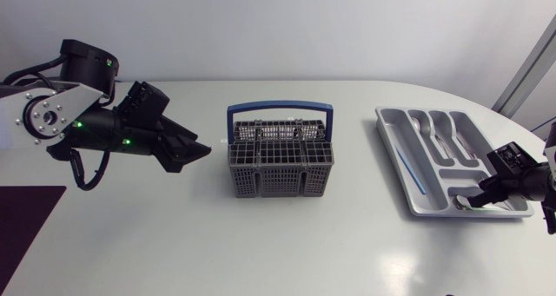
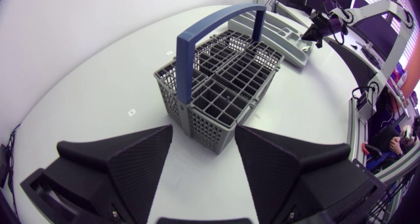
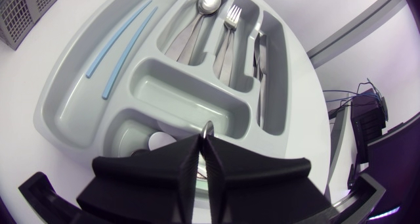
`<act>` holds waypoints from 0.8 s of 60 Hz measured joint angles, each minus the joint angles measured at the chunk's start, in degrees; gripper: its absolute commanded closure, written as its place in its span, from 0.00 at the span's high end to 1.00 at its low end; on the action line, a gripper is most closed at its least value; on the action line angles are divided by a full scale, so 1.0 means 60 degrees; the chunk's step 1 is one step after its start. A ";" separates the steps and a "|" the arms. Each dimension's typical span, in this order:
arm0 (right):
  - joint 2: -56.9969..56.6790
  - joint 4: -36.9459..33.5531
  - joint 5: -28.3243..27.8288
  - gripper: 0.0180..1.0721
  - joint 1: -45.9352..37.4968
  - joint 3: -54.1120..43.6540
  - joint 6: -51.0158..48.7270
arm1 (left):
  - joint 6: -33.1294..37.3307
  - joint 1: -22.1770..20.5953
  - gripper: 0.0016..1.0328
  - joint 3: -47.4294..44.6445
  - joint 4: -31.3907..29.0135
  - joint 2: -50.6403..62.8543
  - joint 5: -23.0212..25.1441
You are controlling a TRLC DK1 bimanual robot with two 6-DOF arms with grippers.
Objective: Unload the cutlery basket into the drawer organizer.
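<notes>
Organizer (image 3: 177,86) holds cutlery (image 3: 226,33); right fingers (image 3: 176,166) pinch metal utensil (image 3: 209,128).

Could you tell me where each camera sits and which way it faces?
Head view: fixed above the table, looking down on basket and organizer; left arm, left claw, right arm, right claw show.
Left wrist view: on the left arm, looking across the table at the basket ahead of its open claw.
Right wrist view: on the right arm, looking down into the organizer, its claw shut on a metal utensil.
Shared: head and left wrist views both show basket and organizer.
</notes>
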 measured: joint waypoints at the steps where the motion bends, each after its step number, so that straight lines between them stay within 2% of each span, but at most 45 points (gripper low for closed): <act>1: 0.0000 -0.0007 0.0025 0.53 -0.0004 0.0000 -0.0004 | 0.0000 0.0000 0.65 0.0000 0.0004 0.0000 0.0000; 4: -0.0015 -0.0007 0.0076 0.66 -0.0011 -0.0011 0.0000 | 0.0000 0.0000 0.65 0.0000 0.0004 0.0004 0.0000; 10: -0.0361 -0.0007 0.0302 0.83 0.0015 -0.0106 0.0000 | 0.0000 0.0000 0.65 0.0000 0.0007 0.0029 0.0000; 24: -0.2138 -0.0619 0.0630 0.84 0.0823 -0.0259 0.0517 | 0.0000 0.0098 0.65 0.0000 0.0087 0.0098 0.0000; 32: -0.3209 -0.1297 0.1126 0.84 0.2368 -0.0237 0.1494 | 0.0000 0.0237 0.65 0.0000 0.0284 0.0397 0.0000; 48: -0.2295 -0.1716 0.1257 0.84 0.5122 0.0783 0.4153 | -0.0080 0.0244 0.64 0.0069 0.0772 0.1479 -0.0007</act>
